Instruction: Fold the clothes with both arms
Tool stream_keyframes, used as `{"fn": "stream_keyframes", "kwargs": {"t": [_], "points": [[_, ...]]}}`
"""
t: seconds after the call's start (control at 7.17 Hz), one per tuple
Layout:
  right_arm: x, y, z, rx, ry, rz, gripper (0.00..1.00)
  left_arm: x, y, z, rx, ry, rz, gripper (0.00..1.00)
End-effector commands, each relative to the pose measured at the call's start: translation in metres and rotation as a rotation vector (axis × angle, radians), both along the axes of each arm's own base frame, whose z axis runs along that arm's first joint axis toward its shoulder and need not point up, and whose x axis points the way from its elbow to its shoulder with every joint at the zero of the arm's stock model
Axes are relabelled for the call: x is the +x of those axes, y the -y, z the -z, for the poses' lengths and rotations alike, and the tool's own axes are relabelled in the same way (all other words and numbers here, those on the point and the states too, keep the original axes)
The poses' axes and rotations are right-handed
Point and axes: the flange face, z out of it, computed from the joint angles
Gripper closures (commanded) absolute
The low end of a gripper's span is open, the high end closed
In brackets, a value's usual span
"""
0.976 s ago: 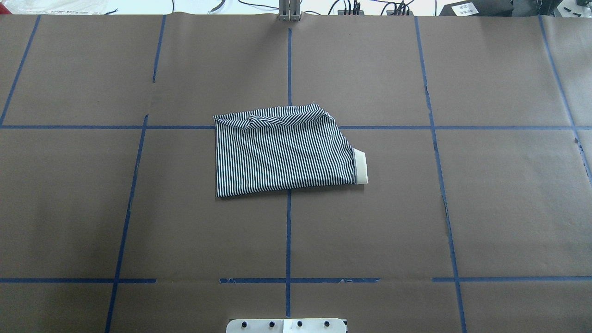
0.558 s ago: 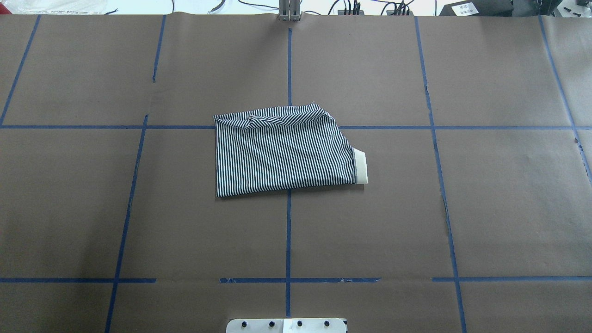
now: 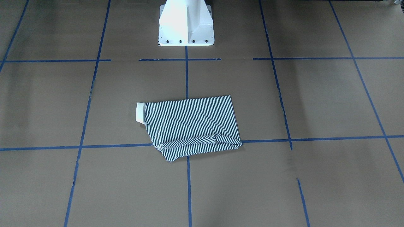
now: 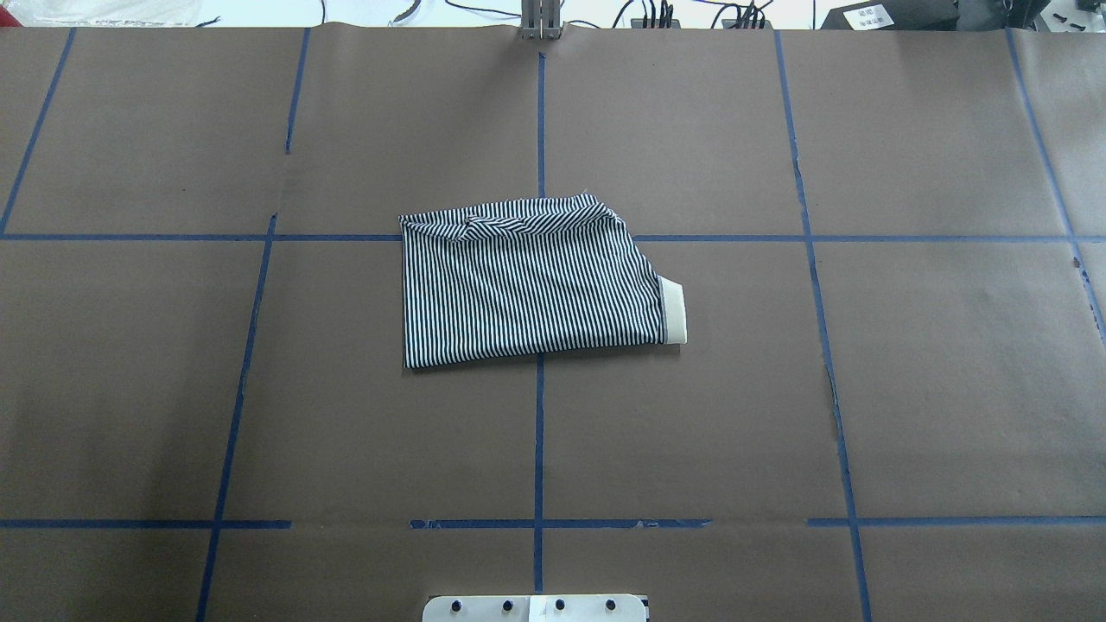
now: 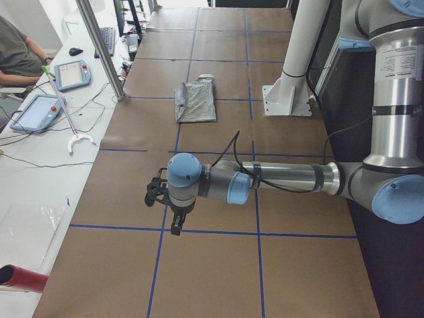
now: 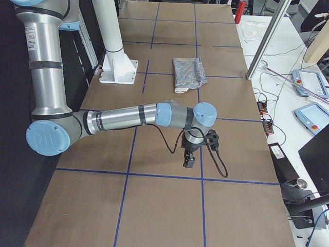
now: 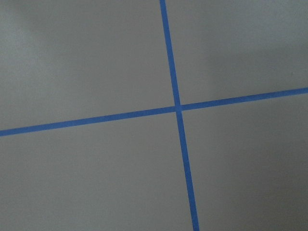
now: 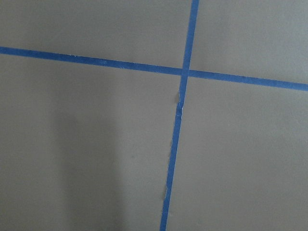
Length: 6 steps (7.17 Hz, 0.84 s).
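Folding is judged essentially complete; at most, the bunched far edge would need smoothing next. The polo shirt (image 4: 527, 285) lies at the centre of the worktop (image 4: 950, 389), folded into a compact striped rectangle, cream collar (image 4: 674, 313) protruding at one side. The left end effector (image 5: 175, 224) and right end effector (image 6: 188, 158) are held well apart from it; released or clenched cannot be told.

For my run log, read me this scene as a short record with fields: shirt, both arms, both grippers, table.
shirt: striped polo shirt, folded flat, cream collar poking out one end
place: centre of table, across blue tape
left arm: over bare paper, away from shirt
right arm: likewise
left gripper: pointing down, state unclear
right gripper: pointing down, state unclear
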Motion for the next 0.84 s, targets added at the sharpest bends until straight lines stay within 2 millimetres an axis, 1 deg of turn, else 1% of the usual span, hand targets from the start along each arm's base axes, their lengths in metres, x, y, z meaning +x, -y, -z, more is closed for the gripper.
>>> {"fn": "stream_keyframes", "kwargs": {"t": [0.0,0.14,0.28,0.42,0.7], "points": [[0.0,-0.001,-0.007,0.01,0.008,-0.001,0.0,0.008,-0.011,0.007,-0.098,0.01,-0.019,0.0],[-0.001,-0.001,-0.009,0.007,0.006,0.001,0.0,0.008,-0.019,-0.014,-0.134,0.01,-0.021,0.0],[-0.001,-0.001,-0.009,0.007,0.006,0.001,0.0,0.008,-0.022,-0.013,-0.145,0.008,-0.021,0.0],[-0.001,-0.001,-0.014,-0.005,0.004,0.001,0.0,0.008,-0.03,-0.013,-0.148,0.007,-0.021,0.0],[0.0,-0.002,-0.018,-0.01,0.004,0.0,0.0,0.008,-0.031,-0.018,-0.152,0.003,-0.022,0.0]]}}
